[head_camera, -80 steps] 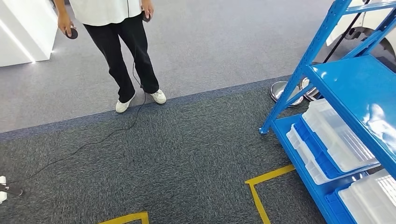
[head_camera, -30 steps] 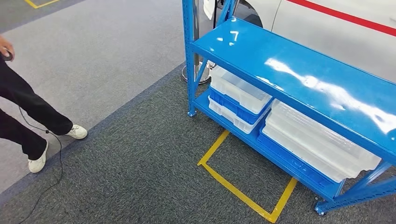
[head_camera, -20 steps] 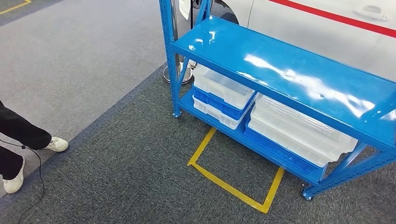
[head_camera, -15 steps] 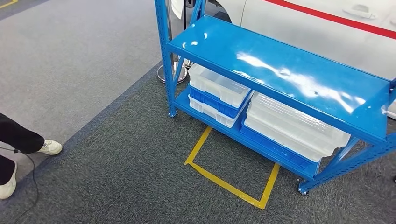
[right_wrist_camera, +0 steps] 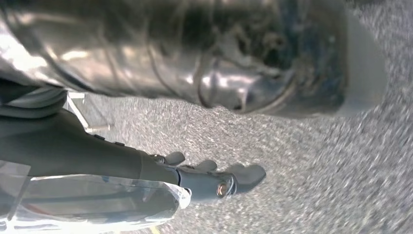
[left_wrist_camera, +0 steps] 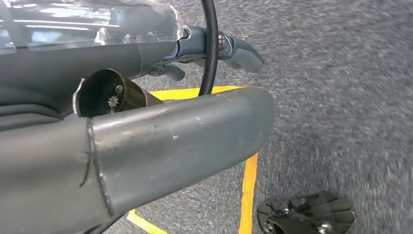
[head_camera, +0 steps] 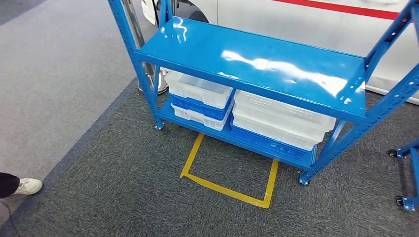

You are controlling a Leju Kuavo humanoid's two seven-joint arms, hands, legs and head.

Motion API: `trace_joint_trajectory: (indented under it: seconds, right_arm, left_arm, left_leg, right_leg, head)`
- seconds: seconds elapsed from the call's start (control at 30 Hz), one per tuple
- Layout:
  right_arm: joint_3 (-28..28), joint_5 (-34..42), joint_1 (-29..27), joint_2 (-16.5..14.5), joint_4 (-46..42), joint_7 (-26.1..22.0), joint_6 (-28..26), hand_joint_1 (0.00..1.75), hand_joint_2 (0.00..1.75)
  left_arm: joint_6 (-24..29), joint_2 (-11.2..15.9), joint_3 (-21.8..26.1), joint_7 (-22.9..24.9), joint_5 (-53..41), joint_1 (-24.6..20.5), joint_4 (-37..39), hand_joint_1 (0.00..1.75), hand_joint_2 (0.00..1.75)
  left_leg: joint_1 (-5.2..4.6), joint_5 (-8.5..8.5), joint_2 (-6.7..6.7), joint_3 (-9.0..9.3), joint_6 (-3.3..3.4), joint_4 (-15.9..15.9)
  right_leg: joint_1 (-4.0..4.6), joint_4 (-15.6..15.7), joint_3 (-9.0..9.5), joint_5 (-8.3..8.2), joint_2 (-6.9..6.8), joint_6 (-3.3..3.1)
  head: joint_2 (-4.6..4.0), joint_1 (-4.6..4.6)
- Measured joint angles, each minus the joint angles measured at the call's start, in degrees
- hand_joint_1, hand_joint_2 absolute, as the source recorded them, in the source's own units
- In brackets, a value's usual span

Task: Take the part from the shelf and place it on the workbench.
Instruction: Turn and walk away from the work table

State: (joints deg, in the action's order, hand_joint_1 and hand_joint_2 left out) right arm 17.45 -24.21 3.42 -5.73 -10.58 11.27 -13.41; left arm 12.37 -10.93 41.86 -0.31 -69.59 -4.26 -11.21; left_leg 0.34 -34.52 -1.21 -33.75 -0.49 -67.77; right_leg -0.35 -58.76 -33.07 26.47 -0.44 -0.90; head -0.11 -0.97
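My left hand (left_wrist_camera: pixel 160 146) hangs low over dark carpet (left_wrist_camera: pixel 341 97); its thick grey thumb runs across the wrist picture and the darker fingers (left_wrist_camera: pixel 234 51) lie fairly straight with nothing between them, so I read it as released. Under it, yellow floor tape (left_wrist_camera: pixel 249 190) crosses the carpet. My right hand (right_wrist_camera: pixel 204 180) hangs over the same grey carpet, fingers (right_wrist_camera: pixel 243 176) stretched out and apart, grasping nothing.

From the head camera, beyond both hands, the yellow tape (head_camera: pixel 225 190) marks three sides of a rectangle on the carpet, open toward the shelf. Just past it stands the blue shelf (head_camera: pixel 257 64) on small feet. Its glossy top board is bare and shines with reflections. On the lower board sit two stacks of clear and blue bins (head_camera: pixel 247 116), side by side and nearly touching, the left stack with a blue tray between two clear ones, the right with clear trays above a blue one.

I cannot make out the part itself; whether it lies in those bins I cannot tell.

Off to my left side a person's white shoe (head_camera: pixel 27 186) rests on the paler floor. Behind the shelf runs a white panel with a red stripe (head_camera: pixel 341 9). At far right stands another blue frame on castors (head_camera: pixel 409 177).
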Motion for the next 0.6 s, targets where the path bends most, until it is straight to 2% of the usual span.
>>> trace_joint_trajectory:
  seconds: [0.03, 0.07, 0.1, 0.13, 0.17, 0.2, 0.23, 0.27, 0.3, 0.37, 0.4, 0.43, 0.5, 0.53, 0.57, 0.6]
  right_arm:
    - [0.0, 0.0, 0.0, 0.0, 0.0, 0.0, 0.0, 0.0, 0.0]
    - [0.0, 0.0, 0.0, 0.0, 0.0, 0.0, 0.0, 0.0, 0.0]
    - [0.0, 0.0, 0.0, 0.0, 0.0, 0.0, 0.0, 0.0, 0.0]
    - [0.0, 0.0, 0.0, 0.0, 0.0, 0.0, 0.0, 0.0, 0.0]
    - [0.1, 0.0, 0.0, 0.0, 0.0, 0.0, 0.0, 0.0, 0.0]
    - [0.1, 0.0, 0.0, -0.1, 0.0, 0.0, 0.0, 0.0, 0.0]
    - [0.1, 0.0, 0.0, -0.1, 0.0, 0.0, 0.0, 0.0, 0.0]
    - [0.1, 0.0, 0.0, -0.2, 0.0, 0.0, 0.0, 0.0, 0.0]
    - [0.1, 0.0, 0.0, -0.2, 0.0, 0.0, 0.0, 0.0, 0.0]
    - [0.1, 0.0, -0.2, -0.1, 0.0, 0.0, 0.0, 0.0, 0.0]
    - [0.1, 0.0, -0.4, -0.1, 0.0, 0.0, 0.0, 0.0, 0.0]
    - [0.1, 0.0, -0.4, 0.0, 0.0, 0.0, 0.0, 0.0, 0.0]
    - [0.2, -0.1, -0.3, 0.0, 0.0, 0.0, 0.0, 0.0, 0.0]
    - [0.2, -0.1, -0.2, -0.1, 0.0, 0.0, 0.0, 0.0, 0.0]
    - [0.2, -0.1, -0.2, -0.1, 0.0, 0.0, 0.0, 0.0, 0.0]
    - [0.2, -0.2, -0.2, -0.1, 0.0, 0.0, 0.0, 0.0, 0.0]
  left_arm:
    - [0.0, 0.0, 0.0, 0.0, 0.0, 0.1, 0.0, 0.0, 0.0]
    - [0.0, 0.0, 0.0, 0.0, 0.0, 0.2, 0.0, 0.0, 0.0]
    - [0.0, 0.0, 0.0, 0.0, 0.0, 0.3, 0.0, 0.0, 0.0]
    - [0.0, 0.0, 0.0, 0.0, 0.0, 0.3, 0.0, 0.0, 0.0]
    - [0.0, 0.0, 0.0, 0.0, 0.0, 0.3, 0.0, 0.0, 0.0]
    - [0.0, 0.0, 0.0, 0.0, 0.0, 0.3, 0.0, 0.0, 0.0]
    - [0.0, 0.1, 0.0, 0.0, 0.0, 0.3, 0.0, 0.0, 0.0]
    - [0.0, 0.1, 0.0, 0.0, 0.0, 0.2, 0.0, 0.0, 0.0]
    - [0.0, 0.1, 0.0, 0.0, 0.0, 0.2, 0.0, 0.0, 0.0]
    - [0.0, 0.1, 0.0, 0.0, 0.0, 0.0, 0.0, 0.0, 0.0]
    - [0.0, 0.1, 0.0, 0.0, 0.0, 0.0, 0.0, 0.0, 0.0]
    - [0.0, 0.1, 0.0, 0.0, 0.0, 0.0, 0.0, 0.0, 0.0]
    - [0.0, 0.0, 0.0, 0.0, -0.1, 0.1, 0.0, 0.0, 0.0]
    - [-0.1, 0.0, 0.0, 0.0, -0.2, 0.2, 0.0, 0.0, 0.0]
    - [-0.1, 0.0, 0.1, 0.0, -0.3, 0.2, 0.0, 0.0, 0.0]
    - [-0.1, 0.0, 0.1, 0.0, -0.4, 0.2, 0.0, 0.0, 0.0]
  left_leg:
    - [0.03, -1.34, 0.45, -1.79, -0.04, -3.5]
    - [0.04, -1.73, 0.6, -3.05, -0.03, -5.9]
    - [0.04, -0.9, 0.67, -3.4, 0.05, -6.2]
    - [0.04, 1.03, 0.89, -2.67, 0.22, -4.1]
    - [0.04, 3.46, 1.58, -1.23, 0.47, -0.5]
    - [0.07, 5.36, 2.88, 0.29, 0.78, 3.3]
    - [0.12, 6.54, 4.03, 1.47, 0.98, 6.4]
    - [0.11, 6.96, 4.93, 2.14, 1.12, 8.2]
    - [0.06, 6.82, 5.24, 2.37, 1.23, 8.8]
    - [0.11, 7.08, 4.25, 2.64, 1.68, 9.4]
    - [0.21, 7.3, 3.61, 2.79, 2.05, 9.7]
    - [0.33, 7.52, 2.92, 2.89, 2.41, 10.0]
    - [0.28, 7.61, 1.4, 2.98, 2.82, 10.3]
    - [0.23, 7.55, 0.6, 2.96, 2.89, 10.3]
    - [0.2, 7.45, -0.16, 2.96, 2.91, 10.2]
    - [0.19, 7.35, -0.9, 3.01, 2.88, 10.2]
  right_leg:
    - [0.05, 0.0, -0.04, -0.02, 0.74, -0.13]
    - [0.1, 0.0, -0.03, -0.03, 1.55, -0.16]
    - [0.14, -0.1, 0.03, -0.03, 2.43, -0.17]
    - [0.15, -0.1, 0.14, -0.02, 3.28, -0.16]
    - [0.14, -0.2, 0.23, 0.0, 4.08, -0.12]
    - [0.2, -0.3, 0.23, 0.05, 4.81, 0.0]
    - [0.19, -0.5, 0.11, 0.05, 5.52, 0.19]
    - [0.14, -0.6, -0.09, 0.03, 6.1, 0.47]
    - [0.03, -0.6, -0.31, -0.06, 6.67, 0.84]
    - [-0.12, -0.4, -0.59, -0.24, 7.35, 1.58]
    - [-0.06, -0.9, -0.83, 0.12, 6.42, 1.92]
    - [0.03, -2.4, -1.57, 1.16, 4.9, 2.21]
    - [-0.02, -8.7, -4.54, 4.69, 1.59, 2.75]
    - [-0.16, -12.4, -6.4, 6.36, 0.98, 2.99]
    - [-0.3, -15.0, -7.7, 7.15, 0.77, 3.17]
    - [-0.42, -15.7, -8.02, 6.83, 0.64, 3.29]
  head:
    - [0.0, 0.01]
    - [0.0, 0.0]
    - [0.0, 0.0]
    - [0.0, 0.0]
    - [0.0, 0.0]
    - [0.0, -0.01]
    - [0.0, -0.01]
    - [0.0, -0.02]
    - [0.0, -0.02]
    - [0.0, -0.02]
    - [0.0, -0.08]
    - [0.0, -0.16]
    - [0.0, -0.28]
    - [0.0, -0.27]
    - [0.0, -0.27]
    - [0.0, -0.27]
